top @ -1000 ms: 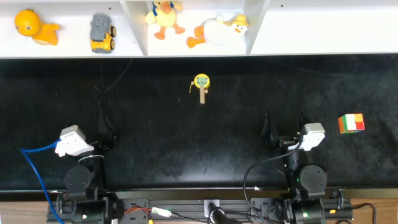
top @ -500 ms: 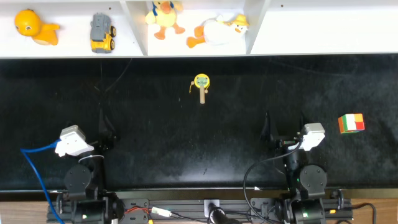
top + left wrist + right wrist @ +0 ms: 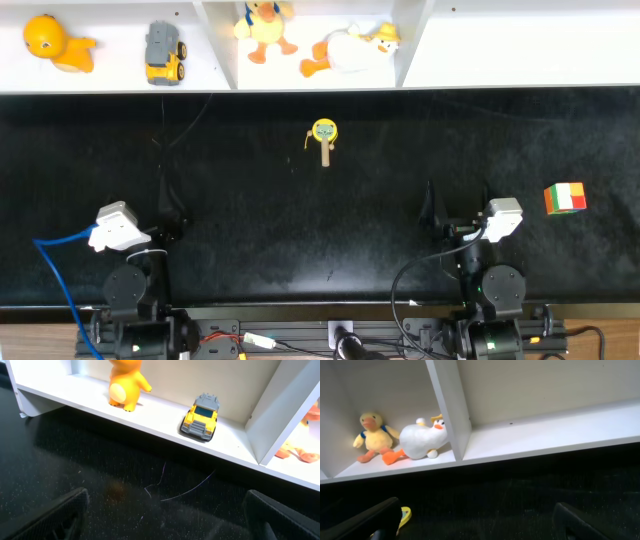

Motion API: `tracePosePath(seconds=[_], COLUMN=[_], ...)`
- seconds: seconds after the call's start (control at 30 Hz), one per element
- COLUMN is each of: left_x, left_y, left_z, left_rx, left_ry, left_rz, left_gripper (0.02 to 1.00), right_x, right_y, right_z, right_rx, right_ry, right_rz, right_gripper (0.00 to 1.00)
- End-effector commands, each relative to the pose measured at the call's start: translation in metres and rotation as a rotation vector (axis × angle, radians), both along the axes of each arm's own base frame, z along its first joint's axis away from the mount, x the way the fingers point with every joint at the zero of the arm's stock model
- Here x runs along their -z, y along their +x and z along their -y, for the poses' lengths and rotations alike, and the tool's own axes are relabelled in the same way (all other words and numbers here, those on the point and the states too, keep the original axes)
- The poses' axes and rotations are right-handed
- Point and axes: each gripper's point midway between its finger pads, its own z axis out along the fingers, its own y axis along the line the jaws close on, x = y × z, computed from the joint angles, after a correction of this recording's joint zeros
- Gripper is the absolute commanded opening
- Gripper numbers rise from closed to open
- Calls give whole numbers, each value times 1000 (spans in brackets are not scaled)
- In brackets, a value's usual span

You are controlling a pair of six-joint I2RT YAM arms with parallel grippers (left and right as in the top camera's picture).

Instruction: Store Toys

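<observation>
My left gripper (image 3: 167, 510) gapes wide, empty, truck (image 3: 200, 422) ahead; my right gripper (image 3: 475, 520) likewise, rattle (image 3: 404, 515) beside one finger.

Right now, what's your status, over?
Left pincer, right pincer open, empty. Rattle and cube on mat, not yet shelved. Nothing between them and shelf.

Top camera looks down; low wrist cameras face the shelf (image 3: 500, 45).
</observation>
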Motion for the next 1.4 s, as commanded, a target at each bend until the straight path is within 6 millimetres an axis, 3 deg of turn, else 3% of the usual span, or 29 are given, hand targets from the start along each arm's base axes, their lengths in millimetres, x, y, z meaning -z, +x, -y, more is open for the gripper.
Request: tracePosePath(seconds=[0.03,0.4,0.57,0.87,1.17,1.4], left_x=[0,0,0,0,0,0], left_y=[0,0,0,0,0,0], left_z=[0,0,0,0,0,0], left_rx=[4,4,4,4,4,4], left_ry=[21,21,21,21,21,21], left_rz=[3,3,3,3,3,3], left_gripper=[998,998,998,998,996,996], right_x=[3,3,0,-61,-135,-151], right_y=[0,0,-3,-15,2,16], right_z=[-1,-1,-17,-22,-56,-82], right_rx=[-1,-3,-97,-138,-344,-445], right_ry=[7,9,23,13,-153,-275], right_rz=[0,-1,2,-85,-306,-516], right_gripper=[996,993,996,998,998,998])
